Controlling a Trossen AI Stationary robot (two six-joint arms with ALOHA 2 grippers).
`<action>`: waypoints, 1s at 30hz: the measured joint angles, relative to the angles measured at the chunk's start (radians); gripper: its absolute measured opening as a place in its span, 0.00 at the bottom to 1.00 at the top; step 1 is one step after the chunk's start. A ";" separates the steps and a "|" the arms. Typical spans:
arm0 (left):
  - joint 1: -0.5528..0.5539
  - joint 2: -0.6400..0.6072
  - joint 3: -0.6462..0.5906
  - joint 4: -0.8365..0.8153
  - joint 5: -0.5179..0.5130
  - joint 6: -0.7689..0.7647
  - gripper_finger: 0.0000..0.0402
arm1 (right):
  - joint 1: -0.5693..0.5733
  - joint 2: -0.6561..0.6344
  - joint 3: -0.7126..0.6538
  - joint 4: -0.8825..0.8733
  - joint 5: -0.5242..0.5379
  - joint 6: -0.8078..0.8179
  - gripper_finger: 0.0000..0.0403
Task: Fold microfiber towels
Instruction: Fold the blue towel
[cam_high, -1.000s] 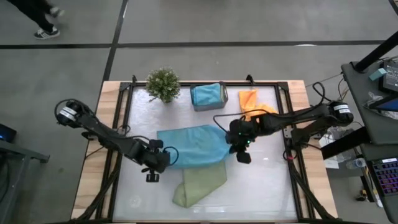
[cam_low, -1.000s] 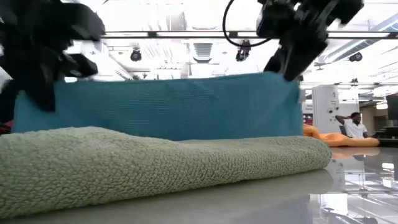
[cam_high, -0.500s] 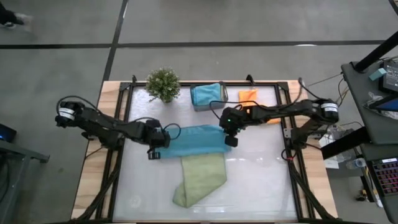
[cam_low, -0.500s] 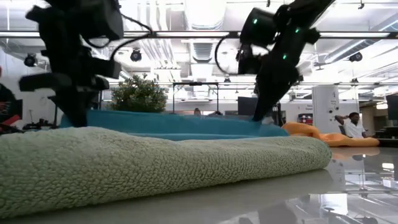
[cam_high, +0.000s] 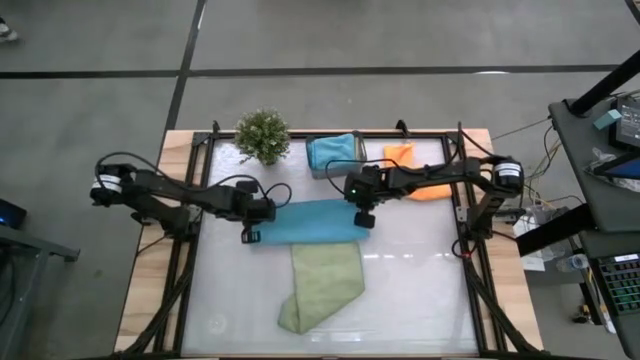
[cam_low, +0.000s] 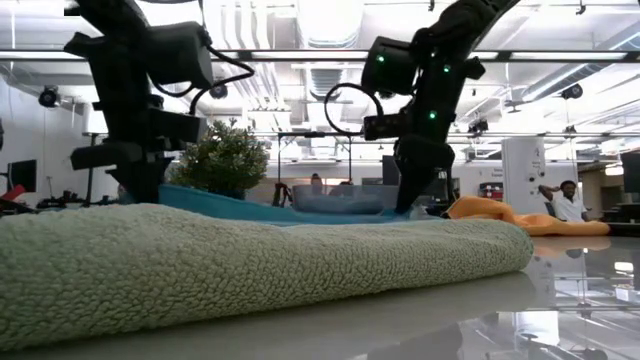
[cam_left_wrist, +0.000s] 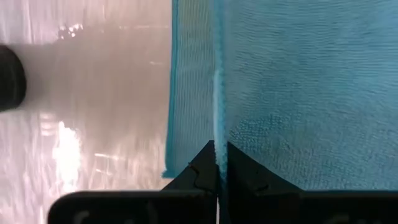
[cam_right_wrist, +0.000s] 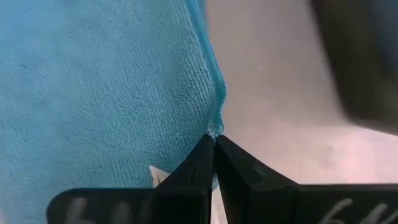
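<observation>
— In the middle of the pale glossy table (cam_high: 420, 290), what is lying there?

— A teal-blue microfiber towel (cam_high: 305, 222), spread as a long narrow band running across the table between the two arms. The left gripper (cam_high: 250, 234) sits at one end of it and the right gripper (cam_high: 362, 217) at the other.

— Are the fingers apart?

— No. In the left wrist view the two dark fingers (cam_left_wrist: 239, 171) are pressed together with a raised edge of the teal-blue cloth pinched between them. The right wrist view shows the same: that arm's fingertips (cam_right_wrist: 193, 160) meet on the hem at the towel's edge. Both are clamped on the one towel.

— Where are the other cloths?

— A light green fluffy towel (cam_high: 322, 287), folded long, lies nearer the front of the table, its upper end touching the teal-blue band. It fills the foreground of the low view. An orange cloth (cam_high: 418, 172) lies crumpled at the back right, partly under the right arm. Another teal-blue towel (cam_high: 332, 152) sits bunched in a small grey rectangular bin (cam_high: 326, 172) at the back.

— Anything else back there?

— A little green potted plant (cam_high: 262, 135) stands beside the bin. In the low view a person (cam_low: 569, 203) sits far off in the room.
</observation>
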 joint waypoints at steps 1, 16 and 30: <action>0.003 0.004 0.000 0.009 -0.001 0.007 0.00 | 0.000 0.005 0.014 -0.029 0.026 -0.005 0.02; 0.027 0.079 -0.006 0.038 -0.091 0.003 0.00 | 0.000 0.012 0.069 -0.070 0.080 -0.003 0.03; 0.028 0.068 0.011 -0.004 -0.155 0.040 0.23 | -0.004 -0.007 0.121 -0.203 0.107 0.000 0.34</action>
